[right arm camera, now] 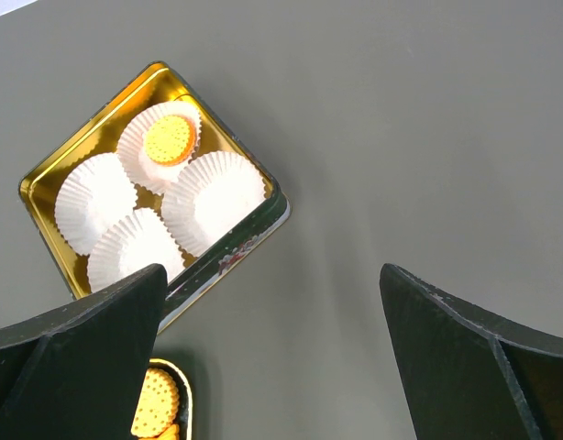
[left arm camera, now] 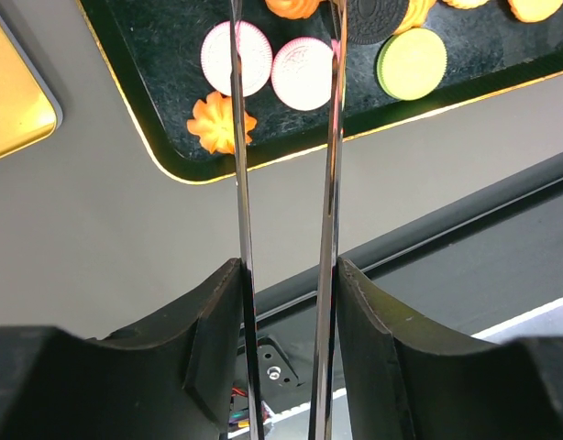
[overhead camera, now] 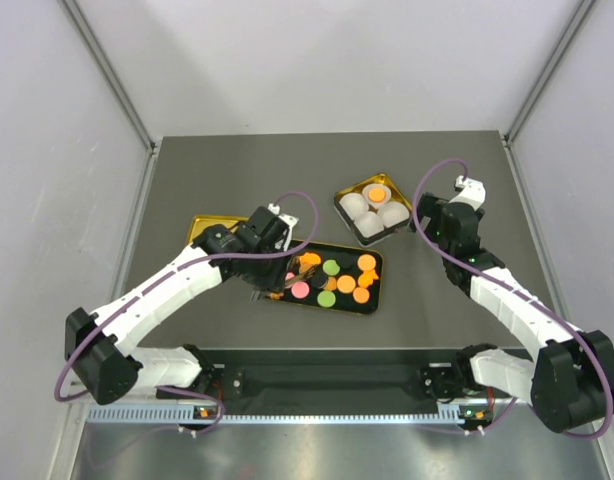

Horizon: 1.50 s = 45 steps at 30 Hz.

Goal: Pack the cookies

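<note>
1. The cookies (overhead camera: 332,280) lie loose on a black tray (left arm camera: 171,158) in the middle of the desk (overhead camera: 437,300); they are orange, pink and green, with a dark one (left arm camera: 373,18) among them.
2. One more orange cookie (right arm camera: 167,139) sits in a paper cup inside the gold tin (right arm camera: 43,188); the tin stands behind the tray's right end, apart from it.
3. The left jaws reach over the tray's left end; their long thin fingers (left arm camera: 240,183) stand partly apart, and a pink cookie (left arm camera: 302,73) shows in the gap below them; the tips run out of the wrist view, so I cannot tell whether they hold anything.
4. The right jaws hang spread wide over bare desk just beside the tin; they hold nothing.
5. Four white cups (right arm camera: 213,197) fill the tin; a gold lid (overhead camera: 202,228) lies left of the tray, partly under the left arm.
</note>
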Motion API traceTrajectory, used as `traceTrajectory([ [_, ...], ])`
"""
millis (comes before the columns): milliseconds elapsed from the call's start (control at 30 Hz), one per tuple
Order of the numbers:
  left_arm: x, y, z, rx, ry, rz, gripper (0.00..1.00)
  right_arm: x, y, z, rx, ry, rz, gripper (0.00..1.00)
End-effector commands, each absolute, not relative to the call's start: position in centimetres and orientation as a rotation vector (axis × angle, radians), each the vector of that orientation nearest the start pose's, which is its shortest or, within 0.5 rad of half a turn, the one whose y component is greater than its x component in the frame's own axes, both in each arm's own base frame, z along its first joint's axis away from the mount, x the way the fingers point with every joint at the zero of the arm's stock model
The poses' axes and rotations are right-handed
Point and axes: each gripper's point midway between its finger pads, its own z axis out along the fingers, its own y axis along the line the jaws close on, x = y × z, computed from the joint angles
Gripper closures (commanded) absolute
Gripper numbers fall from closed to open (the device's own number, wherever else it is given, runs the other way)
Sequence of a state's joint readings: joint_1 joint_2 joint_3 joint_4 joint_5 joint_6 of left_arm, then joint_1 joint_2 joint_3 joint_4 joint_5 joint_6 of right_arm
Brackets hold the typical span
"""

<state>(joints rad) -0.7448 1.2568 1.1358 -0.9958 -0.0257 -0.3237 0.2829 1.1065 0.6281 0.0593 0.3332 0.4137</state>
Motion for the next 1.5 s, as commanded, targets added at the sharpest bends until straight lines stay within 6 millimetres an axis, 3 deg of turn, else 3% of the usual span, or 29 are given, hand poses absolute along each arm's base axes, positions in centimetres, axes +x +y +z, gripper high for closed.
traceTrajectory([
  [0, 19.2, -18.5, 15.4, 0.541, 2.64, -0.297, 0.52, 36.0, 6.0, 17.0, 0.354, 1.888, 0.155, 0.0],
  [267, 19.1, -18.7, 14.9, 0.548, 2.653, -0.304, 0.54, 36.0, 6.0, 17.0, 0.353, 1.888, 0.154, 0.0],
  [500, 19.2, -18.7, 15.2, 0.556, 2.648, -0.304, 0.61, 36.0, 6.0, 16.9, 0.355, 1.889, 0.155, 0.0],
  [833, 19.7, -18.1, 18.6, 0.54, 2.594, -0.273, 0.67, 36.0, 6.0, 17.0, 0.354, 1.888, 0.157, 0.0],
  [1067, 19.7, -18.0, 19.3, 0.533, 2.583, -0.276, 0.69, 36.0, 6.0, 17.0, 0.354, 1.887, 0.161, 0.0],
  [1200, 20.8, -19.3, 20.6, 0.533, 2.522, -0.337, 0.69, 35.9, 6.0, 17.1, 0.355, 1.886, 0.161, 0.0],
  [1300, 22.6, -21.5, 22.5, 0.514, 2.439, -0.415, 0.71, 36.0, 6.0, 17.2, 0.356, 1.882, 0.163, 0.0],
  [1467, 25.9, -24.9, 22.9, 0.511, 2.386, -0.469, 0.72, 35.9, 5.9, 17.2, 0.358, 1.88, 0.156, 0.0],
])
